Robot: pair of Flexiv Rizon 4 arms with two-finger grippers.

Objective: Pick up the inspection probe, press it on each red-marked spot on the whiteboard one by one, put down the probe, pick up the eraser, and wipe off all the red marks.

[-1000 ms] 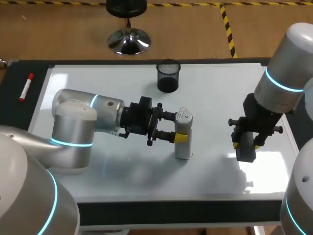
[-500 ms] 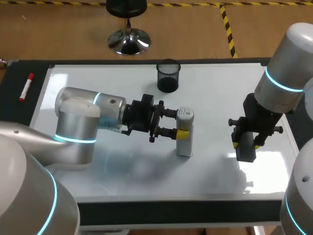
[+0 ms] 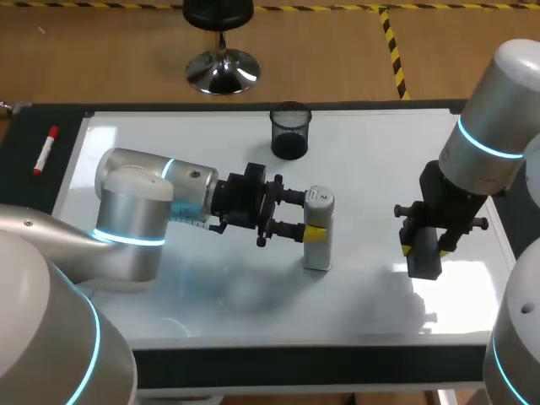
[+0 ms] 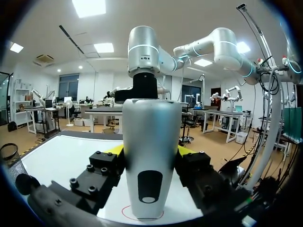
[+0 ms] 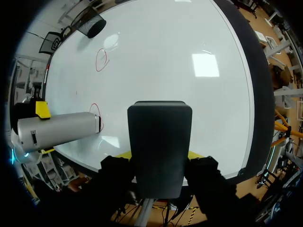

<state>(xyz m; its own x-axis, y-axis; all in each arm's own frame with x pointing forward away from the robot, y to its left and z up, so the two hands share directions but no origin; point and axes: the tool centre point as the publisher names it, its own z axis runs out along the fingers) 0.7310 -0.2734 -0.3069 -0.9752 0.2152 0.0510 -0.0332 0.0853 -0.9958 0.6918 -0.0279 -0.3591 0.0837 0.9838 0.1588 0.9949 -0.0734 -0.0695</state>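
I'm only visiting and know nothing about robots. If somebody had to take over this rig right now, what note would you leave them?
Left gripper: jaws shut on the probe, which stands with its tip on a red circle on the whiteboard.
Right gripper: jaws shut on the eraser, held over the whiteboard's right side.
A second red circle lies near the mesh cup.
Done: probe and eraser both picked up, one mark under the probe. Whether the other was pressed cannot be told.
Left: any remaining press, put down the probe, wipe off both circles.
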